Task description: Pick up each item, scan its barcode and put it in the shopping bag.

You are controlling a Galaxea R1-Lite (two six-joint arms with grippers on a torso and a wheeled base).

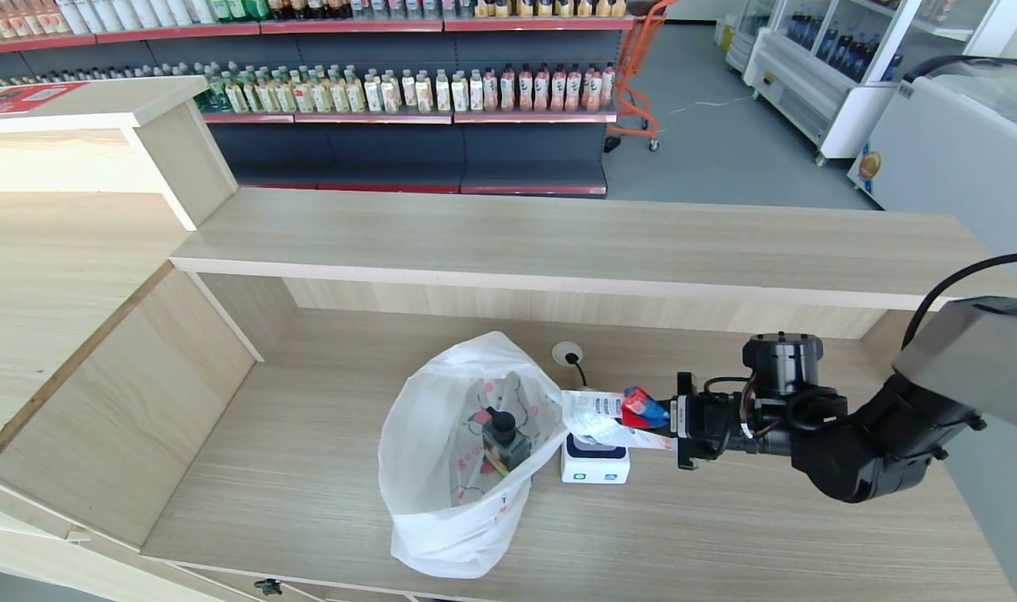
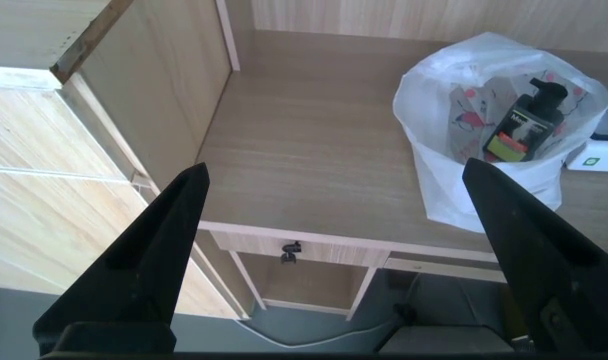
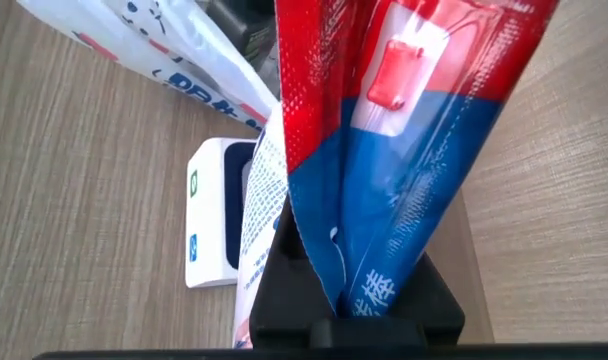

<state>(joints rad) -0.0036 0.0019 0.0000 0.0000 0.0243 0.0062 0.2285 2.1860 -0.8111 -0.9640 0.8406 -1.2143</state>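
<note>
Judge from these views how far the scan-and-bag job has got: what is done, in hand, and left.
Done: a dark bottle lies in the shopping bag. In hand: the right tool grips a red-and-blue packet above the white scanner. Left: putting that packet into the bag.

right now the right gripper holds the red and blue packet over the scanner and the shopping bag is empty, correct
The shopping bag is not empty: the head view shows a black-capped bottle inside it. The right gripper does hold the packet over the scanner.
</note>
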